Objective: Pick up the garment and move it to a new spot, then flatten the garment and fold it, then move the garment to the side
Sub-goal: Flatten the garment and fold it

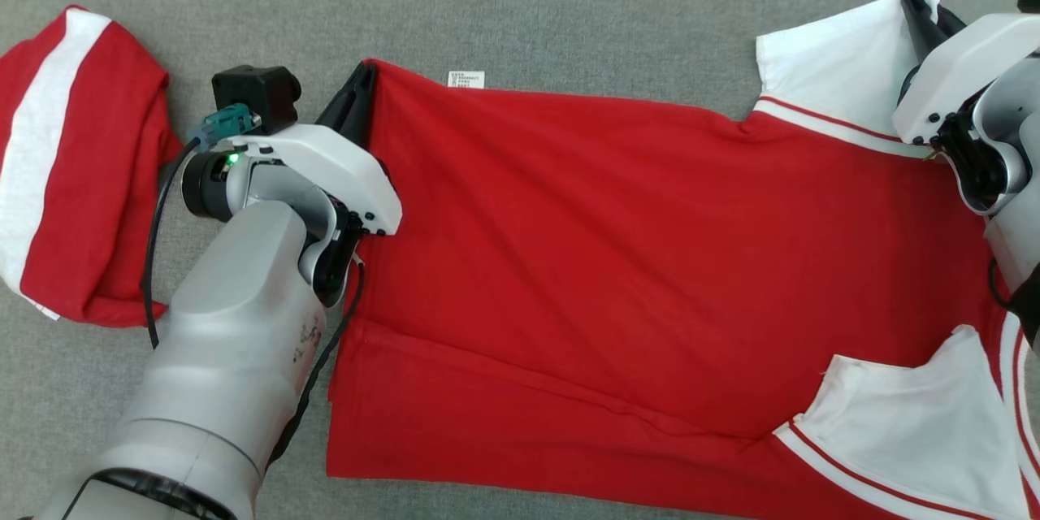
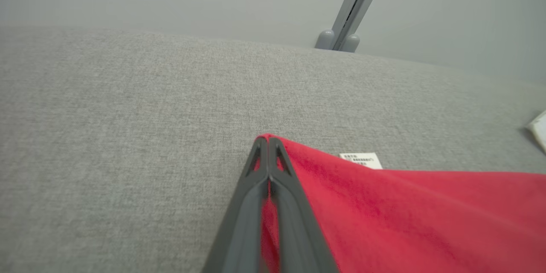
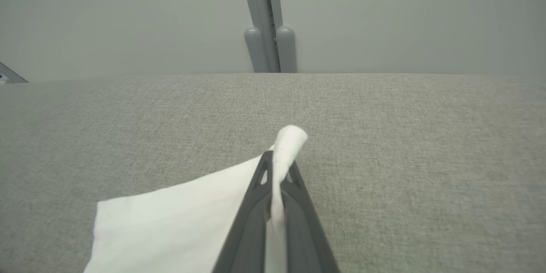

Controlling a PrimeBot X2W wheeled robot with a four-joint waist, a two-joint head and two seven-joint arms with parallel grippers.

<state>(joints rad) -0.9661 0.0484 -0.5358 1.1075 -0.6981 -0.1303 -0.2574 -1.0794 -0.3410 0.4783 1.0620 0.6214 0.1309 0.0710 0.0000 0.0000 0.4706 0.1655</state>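
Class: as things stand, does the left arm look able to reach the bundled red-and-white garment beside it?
Probably yes. The way to the bundled garment is bare grey surface, but the left gripper is shut on a corner of the red shirt and must release before taking the bundle.

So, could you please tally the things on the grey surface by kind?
Garments: 2, the spread red shirt and the bundled red-and-white garment.
White label: 1.
Grippers: 2, the left gripper shut on the shirt's corner, the right gripper shut on its white sleeve.
Total: 5.
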